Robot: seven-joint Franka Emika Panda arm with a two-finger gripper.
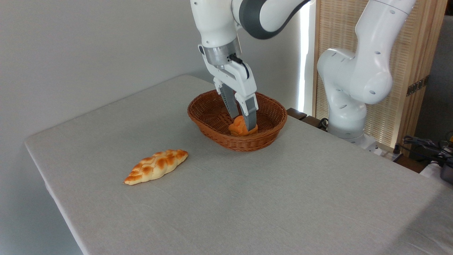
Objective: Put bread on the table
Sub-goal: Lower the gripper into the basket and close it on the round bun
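Down inside the wicker basket (212, 109) goes the end effector (242, 122), its two grey fingers reaching below the rim and standing on either side of the bread (239, 127). From where I stand, the nearer finger (251, 115) covers the right part of the small orange-brown bun, and the farther one drops behind its left side. The fingers are parted with the bun between them, but I cannot tell whether they are pressing on it or merely flanking it; the bun itself looks to be resting on the basket floor, toward the near right of the oval.

The basket sits on the far side of the surface (265, 198), which is covered in a pale grey-beige cloth. The white arm (354, 78) rises from its base beyond the far right edge of the surface, arches overhead and comes down nearly straight over the basket, the wrist tilted a little.

Well apart from the basket, nearer the left front of the surface, lies a long braided loaf (155, 166), golden with browned tapered ends, flat on the cloth and angled from lower left to upper right. Nothing touches it.

Behind the arm stands a slatted wooden screen (410, 42), and some cables (424, 145) show at the right edge.
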